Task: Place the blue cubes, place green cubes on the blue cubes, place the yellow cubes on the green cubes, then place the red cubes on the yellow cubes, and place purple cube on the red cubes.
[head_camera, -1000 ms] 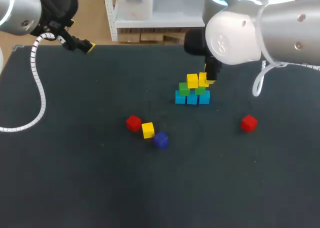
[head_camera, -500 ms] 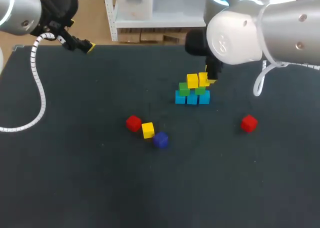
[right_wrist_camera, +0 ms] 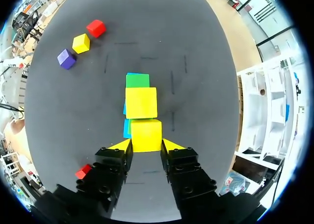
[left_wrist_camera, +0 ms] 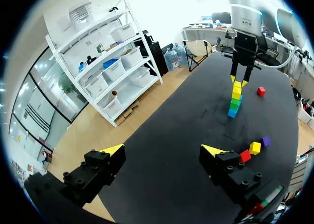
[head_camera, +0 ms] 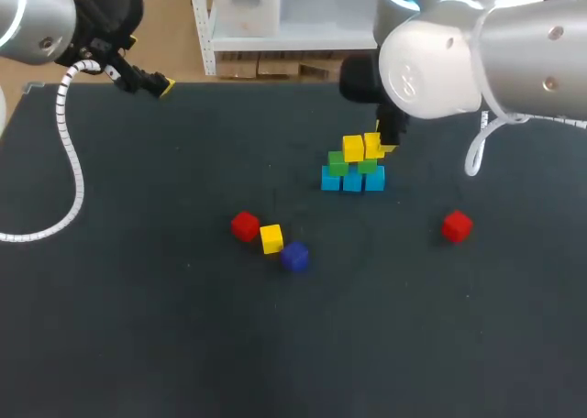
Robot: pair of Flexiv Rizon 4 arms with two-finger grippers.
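The right gripper [right_wrist_camera: 146, 144] was closed narrowly on one stacked yellow cube [right_wrist_camera: 146, 134], both tips against its sides, atop the stack [head_camera: 353, 166] of blue, green and yellow cubes at mid-table. The left gripper [left_wrist_camera: 163, 149] stood spread wide at the table's [head_camera: 138, 326] far left edge. Near the stack lay a red cube [head_camera: 244, 225], a loose yellow cube [head_camera: 271, 238] and the purple cube [head_camera: 294, 257], close together in a row; a second red cube [head_camera: 456, 225] sat well apart. From overhead, the right arm [head_camera: 477, 51] largely hid its gripper.

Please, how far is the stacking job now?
Done: three blue cubes, two green cubes on them, one yellow cube on top. In hand: right end effector shut on second yellow cube beside it. Remaining: loose yellow cube, two red cubes, purple cube on table.
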